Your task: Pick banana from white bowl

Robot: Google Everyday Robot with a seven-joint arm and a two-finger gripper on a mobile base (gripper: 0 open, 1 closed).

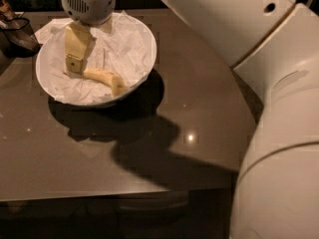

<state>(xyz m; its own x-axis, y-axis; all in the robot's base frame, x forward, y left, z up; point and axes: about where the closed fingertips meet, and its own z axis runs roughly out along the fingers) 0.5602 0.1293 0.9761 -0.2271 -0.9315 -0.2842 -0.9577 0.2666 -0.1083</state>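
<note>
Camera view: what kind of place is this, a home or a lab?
Probably an indoor office or break area, though little shows. A dark glossy table holds a paper-lined white bowl with a banana, and the robot's gripper hangs above the bowl, over the banana.

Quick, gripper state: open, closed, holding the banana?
Gripper: open; it is above the white bowl, over the banana.

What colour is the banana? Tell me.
Pale yellow banana, clearest in the camera view, lying in the white bowl below the tool.
</note>
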